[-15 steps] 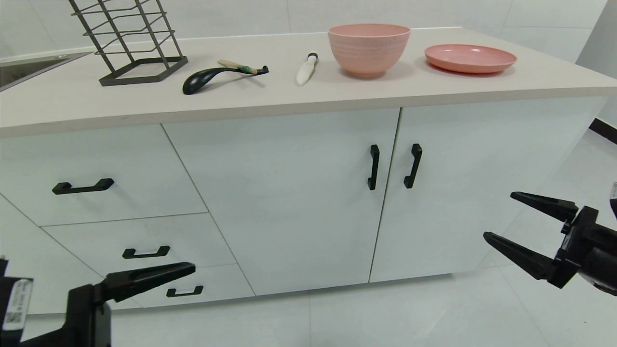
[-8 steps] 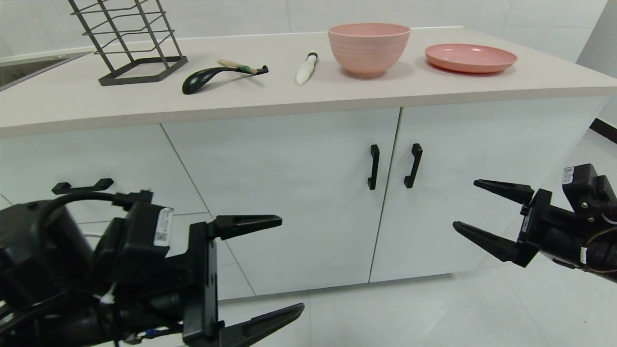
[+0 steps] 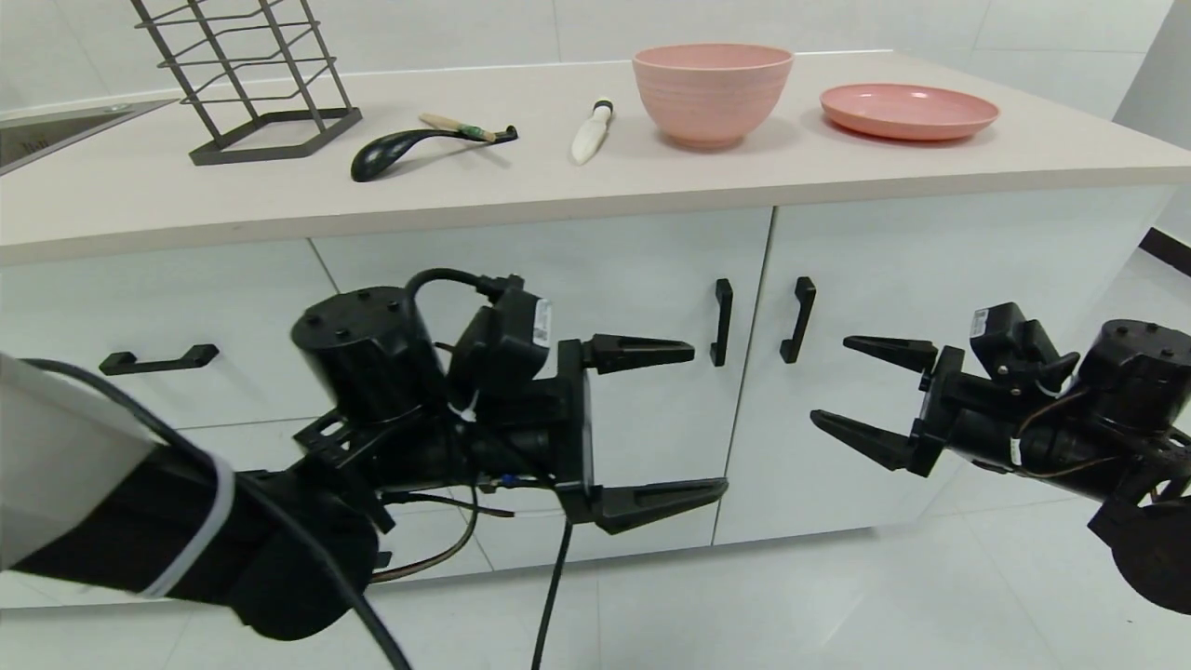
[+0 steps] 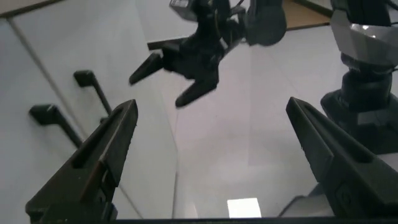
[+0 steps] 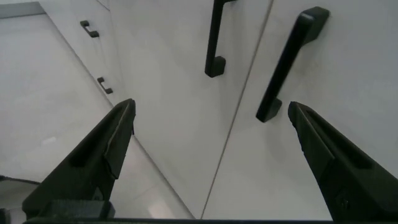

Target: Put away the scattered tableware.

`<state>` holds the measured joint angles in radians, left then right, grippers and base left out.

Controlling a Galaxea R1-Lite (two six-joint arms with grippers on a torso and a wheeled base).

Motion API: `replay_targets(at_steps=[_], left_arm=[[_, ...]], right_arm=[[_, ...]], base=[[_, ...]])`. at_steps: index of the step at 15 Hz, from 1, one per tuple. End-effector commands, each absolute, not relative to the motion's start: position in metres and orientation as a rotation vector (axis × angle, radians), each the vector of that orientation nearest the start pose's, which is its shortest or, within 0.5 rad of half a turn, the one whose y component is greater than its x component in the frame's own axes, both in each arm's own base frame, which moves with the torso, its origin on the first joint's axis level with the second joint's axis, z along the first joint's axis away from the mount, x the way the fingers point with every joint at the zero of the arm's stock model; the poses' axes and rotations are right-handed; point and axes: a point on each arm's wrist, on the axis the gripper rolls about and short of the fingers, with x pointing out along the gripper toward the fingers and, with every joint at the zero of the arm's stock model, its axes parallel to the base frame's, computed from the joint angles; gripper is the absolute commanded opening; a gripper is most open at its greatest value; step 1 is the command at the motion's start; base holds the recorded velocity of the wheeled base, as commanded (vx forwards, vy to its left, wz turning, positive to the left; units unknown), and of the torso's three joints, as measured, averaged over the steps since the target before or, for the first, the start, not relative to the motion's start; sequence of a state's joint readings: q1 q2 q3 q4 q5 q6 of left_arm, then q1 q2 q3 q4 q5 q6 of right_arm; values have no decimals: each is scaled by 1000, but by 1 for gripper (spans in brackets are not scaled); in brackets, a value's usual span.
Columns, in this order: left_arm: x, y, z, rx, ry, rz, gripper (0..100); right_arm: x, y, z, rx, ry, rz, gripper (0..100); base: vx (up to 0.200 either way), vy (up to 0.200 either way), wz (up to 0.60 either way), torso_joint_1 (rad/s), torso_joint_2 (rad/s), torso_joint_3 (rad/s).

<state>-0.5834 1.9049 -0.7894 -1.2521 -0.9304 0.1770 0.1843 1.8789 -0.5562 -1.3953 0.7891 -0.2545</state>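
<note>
On the countertop (image 3: 577, 191) lie a black spoon (image 3: 391, 149) with a wooden-handled utensil (image 3: 458, 127) across its handle, and a white knife-like utensil (image 3: 591, 135). To their right stand a pink bowl (image 3: 712, 93) and a pink plate (image 3: 908, 112). Both grippers hang below the counter edge, in front of the white cabinet doors. My left gripper (image 3: 709, 419) (image 4: 211, 106) is open and holds nothing. My right gripper (image 3: 828, 381) (image 5: 211, 106) is open too, level with the door handles (image 5: 289, 62), and is seen from the left wrist as the far gripper (image 4: 177, 68).
A black wire rack (image 3: 256, 79) stands at the counter's back left, beside a sink (image 3: 56, 130). Two vertical black handles (image 3: 721, 321) sit where the cabinet doors meet. Drawers with horizontal handles (image 3: 158, 359) are at the left. White tiled floor (image 3: 837, 605) lies below.
Both arms have moved forward and swung inward toward the cabinet doors; the left arm came in from the lower left. Both grippers stayed open. The tableware has not moved.
</note>
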Motion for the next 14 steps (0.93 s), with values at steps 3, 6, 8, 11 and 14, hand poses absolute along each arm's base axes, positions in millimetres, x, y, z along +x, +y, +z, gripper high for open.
replay_targets(at_steps=[3, 6, 8, 11, 14], left_arm=[[297, -250, 146, 130, -279, -1558, 100], [309, -265, 138, 96, -249, -1541, 100], [312, -268, 142, 83, -235, -1520, 100], [322, -274, 154, 73, -227, -1397, 100], [323, -274, 157, 72, -210, -1385, 100]], right_arm=[[318, 87, 132, -253, -202, 993, 100], [330, 85, 138, -264, -240, 975, 100], [334, 86, 136, -264, -240, 977, 100], [348, 89, 134, -271, -259, 974, 100], [350, 93, 136, -275, -278, 1012, 100]], base=[[0, 0, 0, 0, 0, 0], [0, 0, 0, 0, 0, 0], [0, 0, 0, 0, 0, 0], [0, 0, 0, 0, 0, 0], [0, 0, 0, 0, 0, 0]])
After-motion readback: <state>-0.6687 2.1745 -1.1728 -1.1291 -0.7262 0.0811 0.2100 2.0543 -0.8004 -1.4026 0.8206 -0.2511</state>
